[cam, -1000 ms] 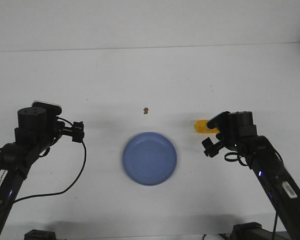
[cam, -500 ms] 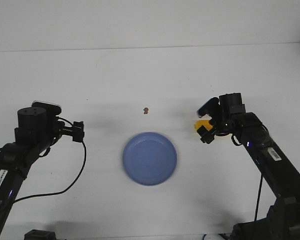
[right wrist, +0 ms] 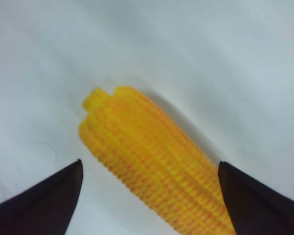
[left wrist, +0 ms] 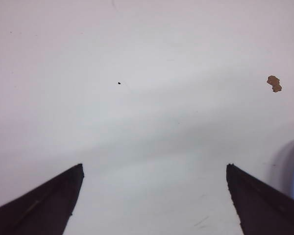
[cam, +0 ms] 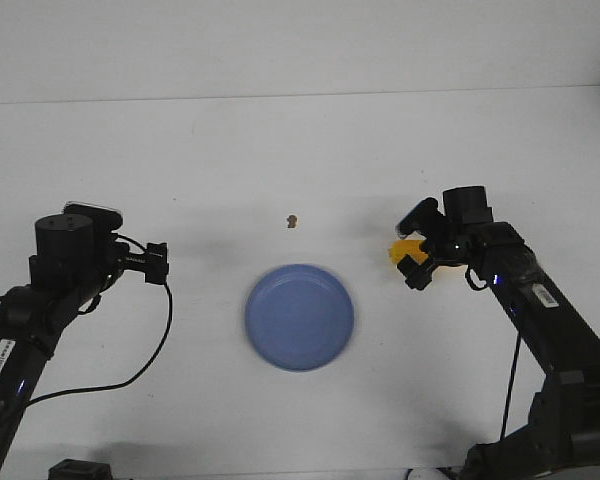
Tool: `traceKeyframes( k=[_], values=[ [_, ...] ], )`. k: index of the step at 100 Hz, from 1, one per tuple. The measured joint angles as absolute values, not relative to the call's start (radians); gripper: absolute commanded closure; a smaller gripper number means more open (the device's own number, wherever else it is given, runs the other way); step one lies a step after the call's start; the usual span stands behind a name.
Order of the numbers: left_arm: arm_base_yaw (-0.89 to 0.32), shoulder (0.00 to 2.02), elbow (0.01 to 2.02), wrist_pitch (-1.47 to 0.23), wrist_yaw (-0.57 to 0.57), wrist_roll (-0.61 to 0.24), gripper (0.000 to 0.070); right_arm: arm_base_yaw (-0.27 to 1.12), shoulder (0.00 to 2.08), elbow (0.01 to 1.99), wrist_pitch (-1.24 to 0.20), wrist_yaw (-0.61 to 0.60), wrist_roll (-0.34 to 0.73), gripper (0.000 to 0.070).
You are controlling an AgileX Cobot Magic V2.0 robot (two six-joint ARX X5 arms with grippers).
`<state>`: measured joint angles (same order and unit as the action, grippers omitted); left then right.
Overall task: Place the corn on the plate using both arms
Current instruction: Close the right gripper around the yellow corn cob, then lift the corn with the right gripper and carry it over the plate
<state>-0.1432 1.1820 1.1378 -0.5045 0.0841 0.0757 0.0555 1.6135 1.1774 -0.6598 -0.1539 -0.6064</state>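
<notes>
A small brown crumb lies on the white table, beyond the plate and apart from it; it also shows in the left wrist view. Nothing lies between the plate and the corn.

The corn is bright yellow, with rows of ribbed kernels and a stubby blunt end. It lies on the table to the right of the blue round plate, well clear of its rim. The right tool hangs over the corn with its black fingers spread wide on either side, not touching the cob.

The left tool sits far to the left of the plate, its fingers spread apart over bare table, holding nothing.
</notes>
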Motion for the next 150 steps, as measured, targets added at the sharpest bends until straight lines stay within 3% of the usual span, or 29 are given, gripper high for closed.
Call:
traceKeyframes(
  k=[24,30,40,46,51,74,91,111,135,150],
  values=[
    [-0.143,1.182,1.138,-0.505,0.084,0.076,0.0112,0.056,1.7,1.184,-0.632,-0.154,-0.609,0.0136],
    [-0.143,1.182,1.138,-0.505,0.084,0.076,0.0112,0.056,1.723,1.184,-0.638,-0.155,-0.604,0.0236],
    [-0.143,1.182,1.138,-0.505,0.084,0.076,0.0112,0.056,1.725,1.185,-0.638,-0.157,-0.601,0.0508],
    [-0.143,1.182,1.138,-0.505,0.084,0.076,0.0112,0.056,1.725,1.185,-0.64,-0.154,-0.601,0.0597],
    [-0.143,1.182,1.138,-0.505,0.084,0.076,0.0112,0.056,1.725,1.185,-0.644,-0.152,-0.601,0.063],
    [-0.143,1.182,1.138,-0.505,0.084,0.076,0.0112,0.05,1.723,1.211,-0.733,-0.169,-0.53,0.0633],
    [-0.143,1.182,1.138,-0.505,0.084,0.076,0.0112,0.082,1.656,1.241,-0.759,-0.31,-0.437,0.0633],
    [-0.143,1.182,1.138,-0.505,0.084,0.076,0.0112,0.244,1.527,1.262,-0.754,-0.43,-0.347,0.063],
    [-0.143,1.182,1.138,-0.505,0.084,0.076,0.0113,0.466,1.546,1.262,-0.75,-0.431,-0.274,0.0628],
    [-0.143,1.182,1.138,-0.505,0.084,0.076,0.0113,0.568,1.582,1.262,-0.712,-0.369,-0.243,0.0615]
  ],
)
